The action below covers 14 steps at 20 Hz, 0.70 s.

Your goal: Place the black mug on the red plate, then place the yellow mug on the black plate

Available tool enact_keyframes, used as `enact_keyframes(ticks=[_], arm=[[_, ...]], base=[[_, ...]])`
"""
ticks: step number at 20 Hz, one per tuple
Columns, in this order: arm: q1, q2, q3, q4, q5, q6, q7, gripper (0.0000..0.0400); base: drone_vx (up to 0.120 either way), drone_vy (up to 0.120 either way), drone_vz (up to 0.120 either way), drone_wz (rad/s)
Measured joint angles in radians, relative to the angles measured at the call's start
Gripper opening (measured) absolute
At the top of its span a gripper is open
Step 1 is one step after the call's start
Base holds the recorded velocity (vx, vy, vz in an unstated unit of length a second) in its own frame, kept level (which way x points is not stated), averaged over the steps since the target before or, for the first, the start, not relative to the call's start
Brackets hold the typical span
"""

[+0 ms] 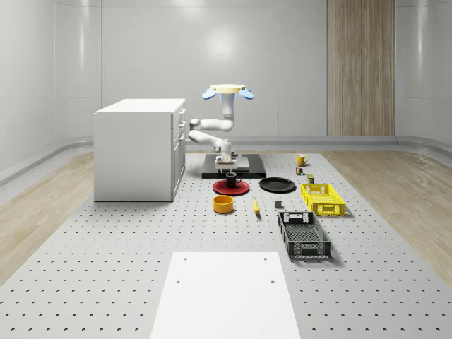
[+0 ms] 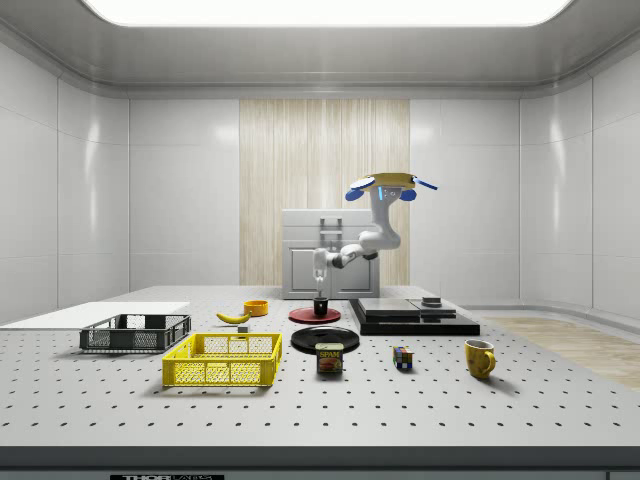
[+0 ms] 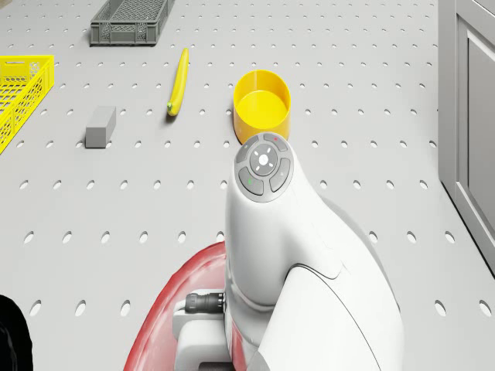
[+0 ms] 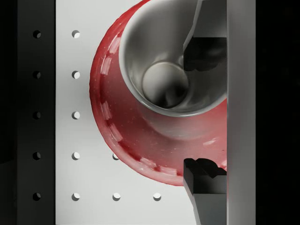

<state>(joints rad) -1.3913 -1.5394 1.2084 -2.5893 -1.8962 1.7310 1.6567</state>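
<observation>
Step one looks nearly done: drone hovers behind the red plate, jaws straddling the black mug's rim there. Next they must lift away, then fetch the yellow mug

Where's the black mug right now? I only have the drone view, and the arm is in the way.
Observer: The black mug stands upright on the red plate, with the end effector at its rim.
Operator: And the yellow mug?
Observer: The yellow mug sits on the table, apart from the black plate.
Operator: Where's the drone itself?
Observer: The drone hovers above the dark platform.
</observation>
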Motion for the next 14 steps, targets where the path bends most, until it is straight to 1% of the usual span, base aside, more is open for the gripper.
enact_keyframes(ticks=[2,4,8,10,13,14], arm=[[0.001,-0.001,0.013,-0.002,0.012,-0.006,-0.001,0.0345],[0.003,-0.004,0.031,-0.008,0.028,-0.014,-0.001,0.0367],[0.008,-0.009,0.06,-0.016,0.055,-0.027,-0.002,0.0388],[0.009,-0.011,0.069,-0.019,0.063,-0.03,-0.002,0.0393],[0.009,-0.014,0.076,-0.02,0.071,-0.031,-0.002,0.0396],[0.009,-0.015,0.078,-0.021,0.073,-0.032,-0.002,0.0397]], base=[[0.0,0.0,0.0,0.0],[0.0,0.0,0.02,0.0],[0.0,0.0,0.12,0.0],[-0.02,0.12,0.12,0.0],[-0.12,0.12,0.12,0.0],[-0.12,0.12,0.0,0.0]])
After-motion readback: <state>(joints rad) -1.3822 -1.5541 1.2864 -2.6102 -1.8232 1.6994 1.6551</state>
